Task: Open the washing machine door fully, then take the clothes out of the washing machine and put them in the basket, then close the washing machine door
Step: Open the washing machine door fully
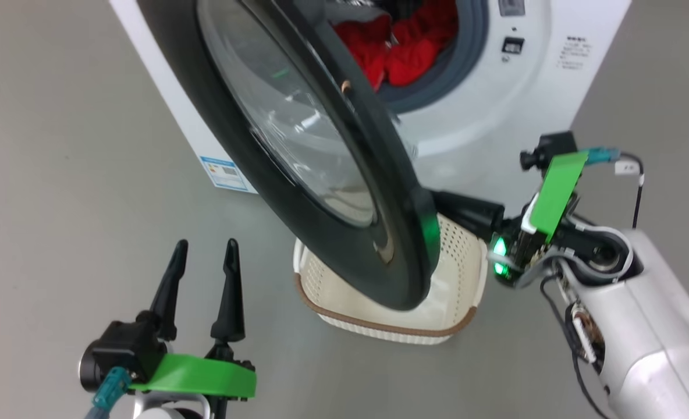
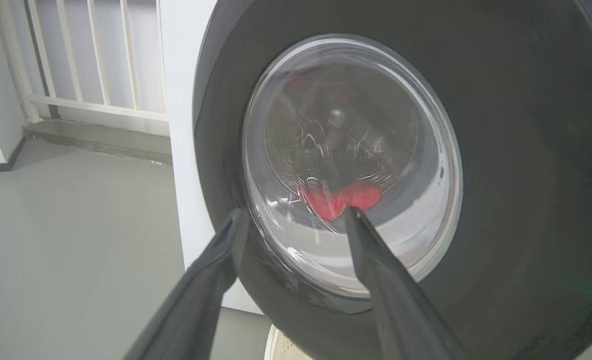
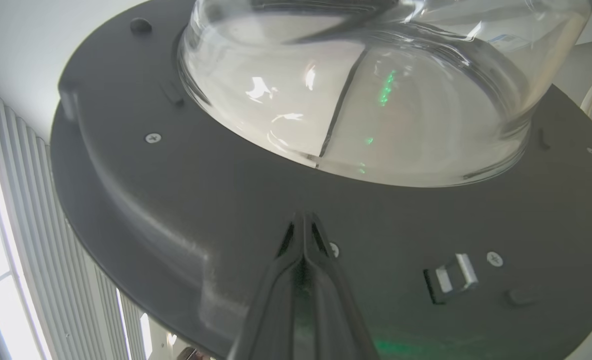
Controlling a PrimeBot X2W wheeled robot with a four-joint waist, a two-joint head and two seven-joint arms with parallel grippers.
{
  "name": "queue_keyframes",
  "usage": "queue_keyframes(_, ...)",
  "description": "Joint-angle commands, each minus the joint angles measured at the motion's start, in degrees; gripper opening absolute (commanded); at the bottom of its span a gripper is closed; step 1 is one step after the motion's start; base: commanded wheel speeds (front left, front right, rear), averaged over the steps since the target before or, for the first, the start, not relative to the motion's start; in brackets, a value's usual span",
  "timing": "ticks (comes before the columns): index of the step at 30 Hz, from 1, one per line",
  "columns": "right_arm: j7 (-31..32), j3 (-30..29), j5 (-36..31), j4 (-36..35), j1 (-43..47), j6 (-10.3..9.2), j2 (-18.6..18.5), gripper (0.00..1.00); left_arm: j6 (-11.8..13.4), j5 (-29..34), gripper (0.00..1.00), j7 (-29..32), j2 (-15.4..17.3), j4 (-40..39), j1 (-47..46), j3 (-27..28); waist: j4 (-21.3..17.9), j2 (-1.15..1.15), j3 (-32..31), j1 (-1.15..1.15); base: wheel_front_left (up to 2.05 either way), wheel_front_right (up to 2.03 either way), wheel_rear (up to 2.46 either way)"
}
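door [image 1: 405, 262] half open; right gripper [image 3: 303, 225] fingers pressed together at its inner face; left gripper [image 1: 205, 244] spread, empty. blue-edged label [image 1: 225, 173] and front print [image 1: 574, 52] on washer [image 1: 484, 116] illegible.

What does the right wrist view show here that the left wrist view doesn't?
Right wrist view: the inner face of the washing machine door, with screws, a metal latch, and the shut right gripper with its tips at the dark rim. Left wrist view: the door's outer face, the red clothes seen through the glass window, the open left gripper, a white railing and a sliver of the basket. Shared: the door and its bulging glass window.
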Motion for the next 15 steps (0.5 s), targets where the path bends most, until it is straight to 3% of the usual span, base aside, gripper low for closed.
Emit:
queue_keyframes(1, 0.48, 1.12, 0.50, -1.94, 1.04, 0.30, 1.43, 0.00, -0.06, 0.43, 1.00, -0.44, 0.89, -1.46, 0.28, 2.09, 1.97, 0.00, -2.20, 0.00, 0.00, 0.00, 0.00)
queue_keyframes(15, -1.25, 6.81, 2.96, -6.33, 7.65, 0.30, 1.63, 0.00, -2.05, 1.62, 1.00, -0.44, 0.89, 1.18, 3.04, 2.91, 7.31, 0.00, -7.35, 0.00, 0.00, 0.00, 0.00)
